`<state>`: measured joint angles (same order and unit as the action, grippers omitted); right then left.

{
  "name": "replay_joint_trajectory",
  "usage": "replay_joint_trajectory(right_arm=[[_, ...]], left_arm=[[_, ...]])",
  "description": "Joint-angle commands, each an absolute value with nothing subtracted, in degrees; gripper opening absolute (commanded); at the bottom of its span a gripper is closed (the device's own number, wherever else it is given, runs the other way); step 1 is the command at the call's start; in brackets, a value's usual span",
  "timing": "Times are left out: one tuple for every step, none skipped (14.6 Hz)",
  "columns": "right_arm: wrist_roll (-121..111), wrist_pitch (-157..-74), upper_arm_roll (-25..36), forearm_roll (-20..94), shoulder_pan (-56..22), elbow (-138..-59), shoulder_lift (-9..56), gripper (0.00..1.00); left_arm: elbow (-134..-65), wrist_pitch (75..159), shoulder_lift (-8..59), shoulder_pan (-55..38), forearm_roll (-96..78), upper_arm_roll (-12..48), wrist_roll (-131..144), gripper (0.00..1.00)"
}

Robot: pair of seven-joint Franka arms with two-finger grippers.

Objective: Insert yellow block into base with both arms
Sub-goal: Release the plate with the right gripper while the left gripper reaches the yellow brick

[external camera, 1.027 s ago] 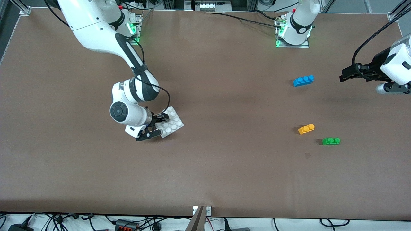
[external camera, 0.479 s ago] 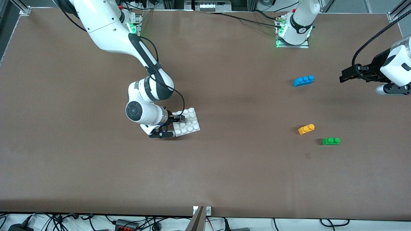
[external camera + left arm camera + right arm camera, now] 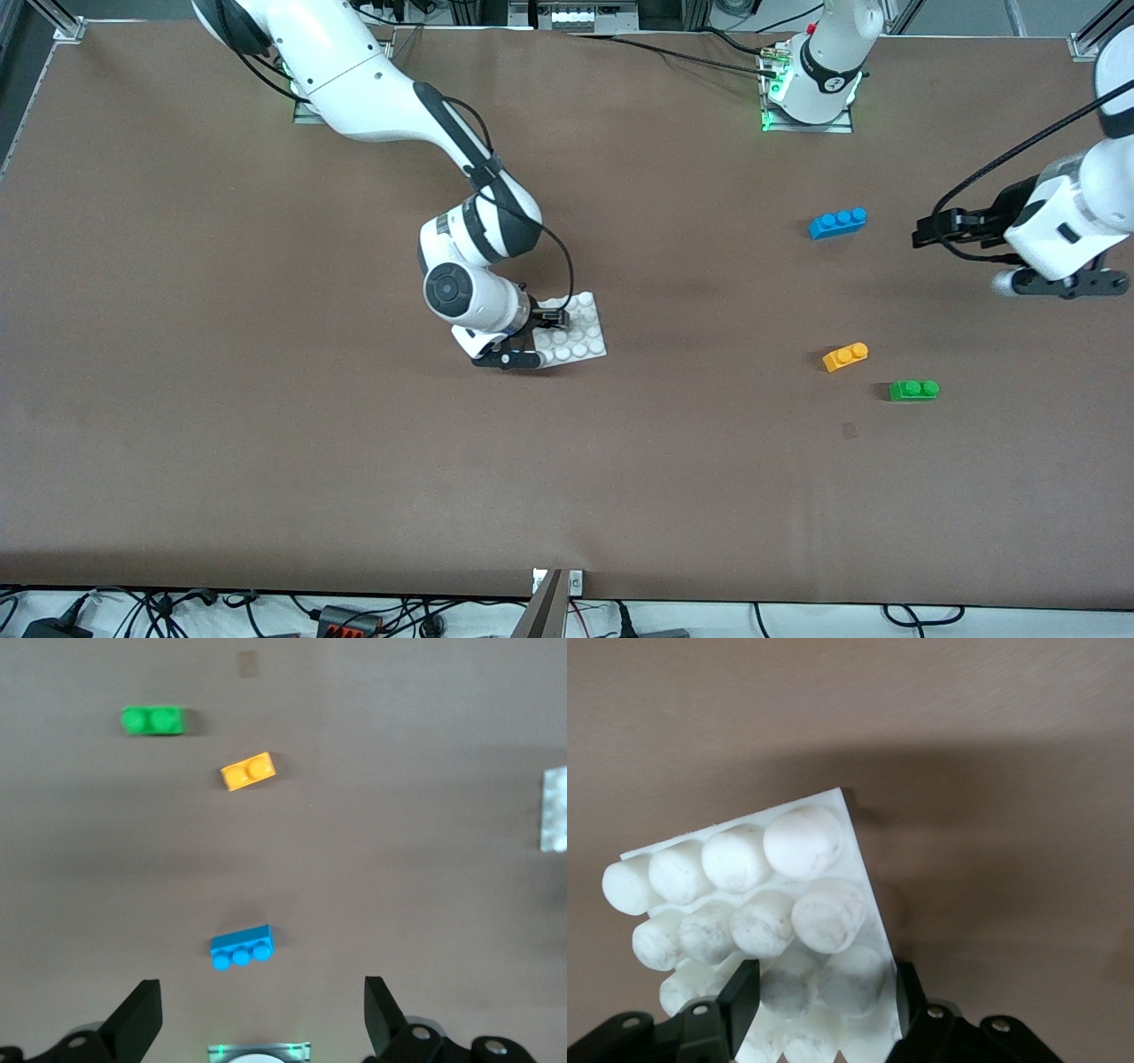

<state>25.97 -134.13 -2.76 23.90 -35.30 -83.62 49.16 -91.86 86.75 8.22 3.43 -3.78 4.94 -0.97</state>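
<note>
Right hand (image 3: 537, 339) clenched on one edge of the base (image 3: 580, 330), near the middle of the bench (image 3: 266, 487), a little toward the right arm's end; plate pinched between the two fingers in the right wrist view (image 3: 824, 1010), studs up, seemingly carried low over the surface, though whether lifted or dragging cannot be told. Left hand (image 3: 926, 232) released, fingers spread wide in its own wrist view (image 3: 257, 1019), hanging over the left arm's end of the bench, close to the blue brick (image 3: 837, 222). Yellow block (image 3: 844, 356) lying flat on the bench, untouched, nearer the front camera than the blue brick, with the green brick (image 3: 913, 389) just beside it and nearer still to the front edge. Judged stage: plate being brought over, block not yet picked. Risks from here: a grip on only a thin rim, so the plate likely to pivot or slip once pressed from above; a tilted plate giving a skewed seat for the block's studs. Green brick near enough to the yellow one to be nudged or grabbed by mistake with fingers this wide. Block lying at a slant to the bench edges, so a misaligned pinch apt to twist it.
</note>
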Motion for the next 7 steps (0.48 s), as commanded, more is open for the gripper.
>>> replay_joint_trajectory(right_arm=[[31.2, -137.7, -2.5, 25.1, -38.0, -79.9, 53.5, 0.35], [32.6, -138.5, -3.2, 25.1, -38.2, -79.4, 54.1, 0.34], [35.1, -139.3, -3.9, 25.1, -38.2, -79.3, 54.4, 0.35], [37.2, -139.7, -4.2, 25.0, -38.2, -79.2, 54.4, 0.35], [38.3, -139.7, -4.2, 25.0, -38.2, -79.2, 54.3, 0.34], [39.6, -139.7, -4.2, 25.0, -38.2, -79.3, 54.1, 0.35], [41.0, -139.6, -4.2, 25.0, -38.2, -79.2, 54.1, 0.35]], left_arm=[[-91.4, 87.9, 12.2, 2.5, -4.5, 5.7, -10.7, 1.00], [-91.8, 88.2, 13.7, 1.8, -4.5, 5.7, -12.9, 1.00], [-91.6, 88.9, 15.6, 1.2, -3.8, 5.7, -16.6, 1.00], [-91.7, 91.2, 16.9, 1.2, -3.5, 5.7, -22.9, 1.00], [-91.8, 94.6, 18.4, 1.2, -2.6, 5.7, -30.3, 1.00], [-92.1, 97.7, 20.2, 1.4, -1.8, 5.7, -36.7, 1.00], [-92.0, 100.2, 22.1, 2.0, -1.8, 5.7, -41.2, 1.00]])
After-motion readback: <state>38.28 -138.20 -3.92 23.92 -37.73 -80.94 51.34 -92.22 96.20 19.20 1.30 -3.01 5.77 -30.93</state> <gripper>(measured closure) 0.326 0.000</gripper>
